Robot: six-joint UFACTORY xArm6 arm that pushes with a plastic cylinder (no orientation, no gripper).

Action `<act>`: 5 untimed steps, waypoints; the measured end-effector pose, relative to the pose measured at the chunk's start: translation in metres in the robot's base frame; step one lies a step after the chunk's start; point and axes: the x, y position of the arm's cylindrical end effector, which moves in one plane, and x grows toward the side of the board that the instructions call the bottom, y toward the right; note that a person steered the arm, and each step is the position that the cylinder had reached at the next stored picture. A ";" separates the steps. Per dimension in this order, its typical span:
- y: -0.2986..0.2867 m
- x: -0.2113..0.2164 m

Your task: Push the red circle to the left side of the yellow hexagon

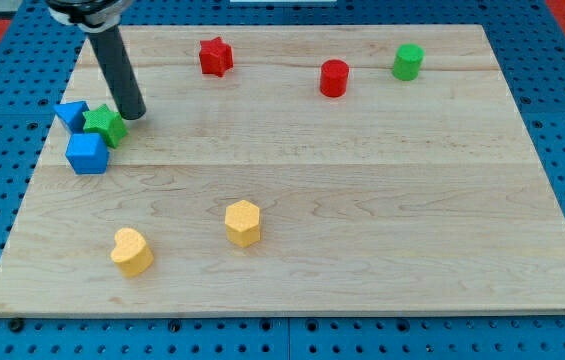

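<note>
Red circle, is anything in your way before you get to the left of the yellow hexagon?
Nothing visible blocks it. The red circle sits near the view's top; bare board lies between it and the yellow hexagon. The yellow heart lies further left, leaving a gap. My tip is far off, beside the green star.

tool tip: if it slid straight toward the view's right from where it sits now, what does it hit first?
Probably nothing. My tip sits just right of the green star, and the board along that line looks free. The red circle and green circle lie nearer the view's top, though depth is hard to judge.
</note>
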 end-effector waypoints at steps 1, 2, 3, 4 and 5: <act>0.004 0.000; 0.004 0.000; 0.015 0.000; 0.025 0.000; 0.040 -0.002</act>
